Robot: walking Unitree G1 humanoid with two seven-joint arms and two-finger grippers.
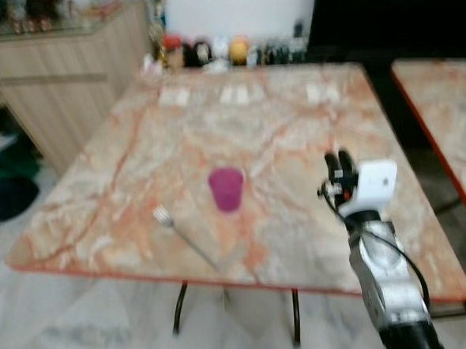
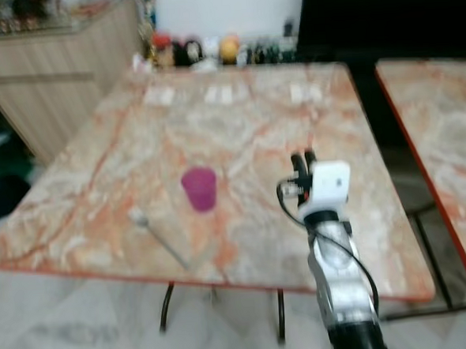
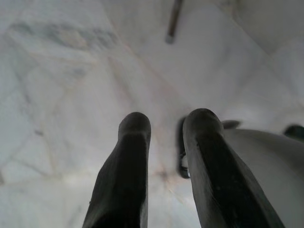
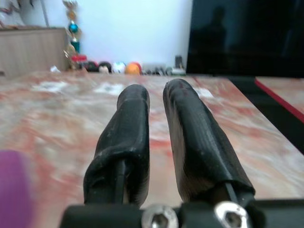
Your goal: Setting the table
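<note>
While the head camera is a bit blurry, I can make out a big marble-patterned table [image 1: 278, 132] with an orange edge, and a purple cup [image 1: 227, 189] standing upright near the middle of it. A fork [image 1: 183, 238] lies just beside the cup on the side nearer me, tines pointing off to the left of the cup, handle running toward the table's near edge — not touching the cup as far as I can tell. My right gripper [image 1: 340, 165] is held up over the table to the right of the cup, well apart from it, with nothing in it. A row of small colourful figures [image 1: 210, 51] sits along the far edge by the wall, and a wooden cabinet [image 1: 68, 66] stands off to the left. A second table [image 1: 442, 106] shows at the right.

Right eye view gives the same layout: cup [image 2: 200, 188], fork [image 2: 159, 239], right gripper [image 2: 303, 162] raised above the tabletop.

Left wrist view: my left gripper [image 3: 164, 124] points down at pale floor tiles [image 3: 57, 95], fingers slightly parted and holding nothing. A thin dark table leg [image 3: 173, 21] shows further off.

Right wrist view: the two black fingers [image 4: 130, 128] sit nearly together with just a narrow gap, empty — the cup [image 4: 14, 190] is a purple blur off to the side, with tabletop beyond.
</note>
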